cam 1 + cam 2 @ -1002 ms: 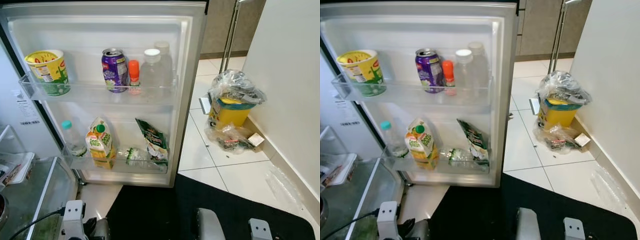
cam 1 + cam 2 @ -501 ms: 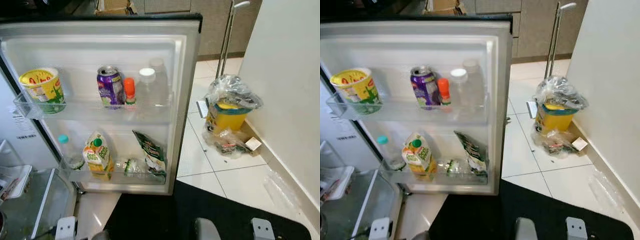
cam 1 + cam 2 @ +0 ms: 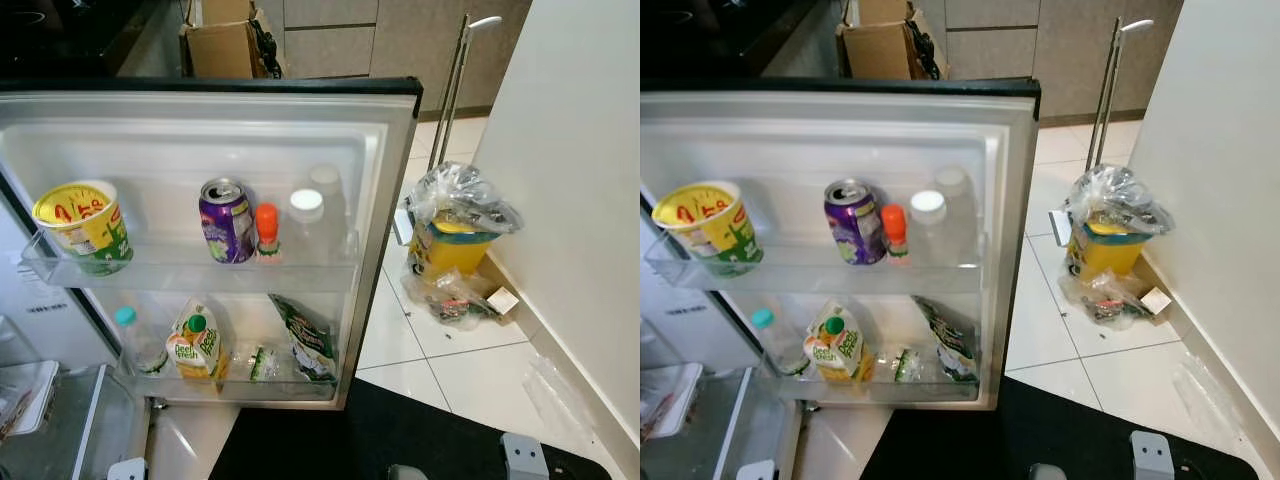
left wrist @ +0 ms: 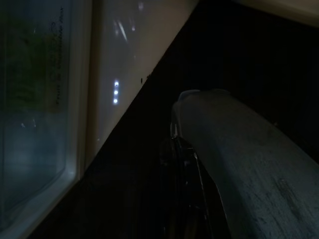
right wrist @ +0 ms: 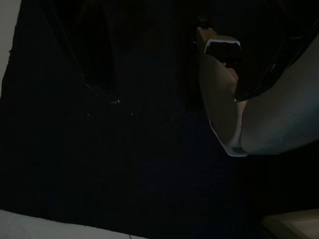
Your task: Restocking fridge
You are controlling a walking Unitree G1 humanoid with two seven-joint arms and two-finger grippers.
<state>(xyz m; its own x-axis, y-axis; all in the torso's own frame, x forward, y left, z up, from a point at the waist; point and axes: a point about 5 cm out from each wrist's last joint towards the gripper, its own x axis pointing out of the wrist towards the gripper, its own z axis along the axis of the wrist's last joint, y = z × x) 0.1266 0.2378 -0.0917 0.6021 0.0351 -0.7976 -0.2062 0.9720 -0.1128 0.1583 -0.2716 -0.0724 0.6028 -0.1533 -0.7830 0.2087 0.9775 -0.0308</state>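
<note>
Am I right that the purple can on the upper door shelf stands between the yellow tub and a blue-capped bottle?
Not quite: the small bottle right beside the purple can has an orange cap, not a blue one, as the left eye view shows. The yellow tub does stand on the can's other side, on the same upper door shelf.

A kitchen floor of glossy white tiles (image 3: 400,330) meets a plain white wall (image 3: 570,170) on the right. A black mat (image 3: 400,440) lies in the foreground. Against the wall stands a yellow bin (image 3: 447,243) lined with a clear plastic bag, with a metal pole (image 3: 447,95) behind it. Farther back are grey cabinets (image 3: 330,38) and a cardboard box (image 3: 222,40).
</note>
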